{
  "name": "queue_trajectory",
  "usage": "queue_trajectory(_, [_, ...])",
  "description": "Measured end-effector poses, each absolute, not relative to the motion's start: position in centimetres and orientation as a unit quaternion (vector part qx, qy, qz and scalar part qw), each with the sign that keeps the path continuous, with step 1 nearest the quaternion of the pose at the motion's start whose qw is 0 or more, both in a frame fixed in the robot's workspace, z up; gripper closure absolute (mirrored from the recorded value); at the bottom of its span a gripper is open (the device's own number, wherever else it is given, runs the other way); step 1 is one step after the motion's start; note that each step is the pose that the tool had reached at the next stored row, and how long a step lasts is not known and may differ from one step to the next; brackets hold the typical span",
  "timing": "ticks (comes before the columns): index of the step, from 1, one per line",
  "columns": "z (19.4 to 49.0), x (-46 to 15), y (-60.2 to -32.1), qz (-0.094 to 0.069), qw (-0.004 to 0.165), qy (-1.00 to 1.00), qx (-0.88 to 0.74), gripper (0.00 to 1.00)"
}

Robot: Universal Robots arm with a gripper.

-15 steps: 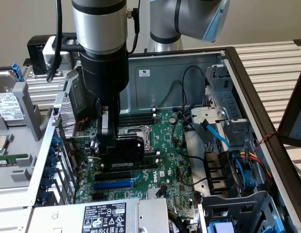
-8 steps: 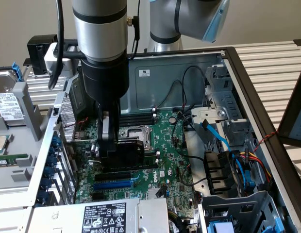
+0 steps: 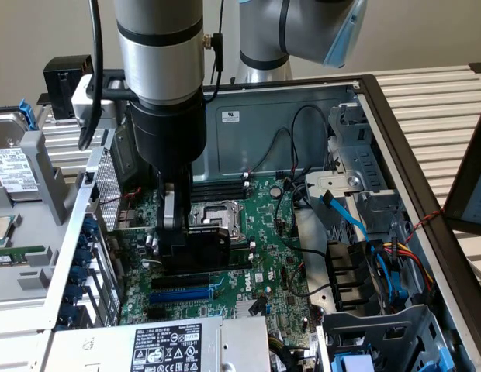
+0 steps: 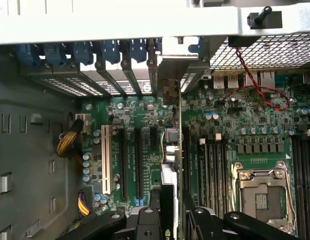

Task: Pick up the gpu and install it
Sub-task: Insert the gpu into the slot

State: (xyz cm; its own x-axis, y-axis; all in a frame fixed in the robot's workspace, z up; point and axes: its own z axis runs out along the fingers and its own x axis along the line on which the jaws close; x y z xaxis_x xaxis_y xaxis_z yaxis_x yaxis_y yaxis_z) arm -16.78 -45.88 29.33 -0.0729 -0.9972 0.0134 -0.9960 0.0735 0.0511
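One arm (image 3: 159,77) points straight down, gripping gpu (image 3: 205,249)

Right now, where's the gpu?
Clamped in the gripper, the gpu stands over the motherboard in the exterior view, between the CPU socket and the blue slot.

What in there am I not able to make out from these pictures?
- Exterior view: the connector edge of the gpu, hidden behind its own shroud and the pincer.
- Wrist view: the gpu's fan face, since the card stands edge-on.
- Exterior view: the arm, cut off by the top edge.
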Motion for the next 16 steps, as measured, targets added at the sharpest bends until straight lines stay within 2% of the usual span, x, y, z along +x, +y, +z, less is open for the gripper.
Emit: queue_trajectory(16, [29.06, -16.77, -45.81, -0.014, 0.022, -0.732, 0.681, 0.73])
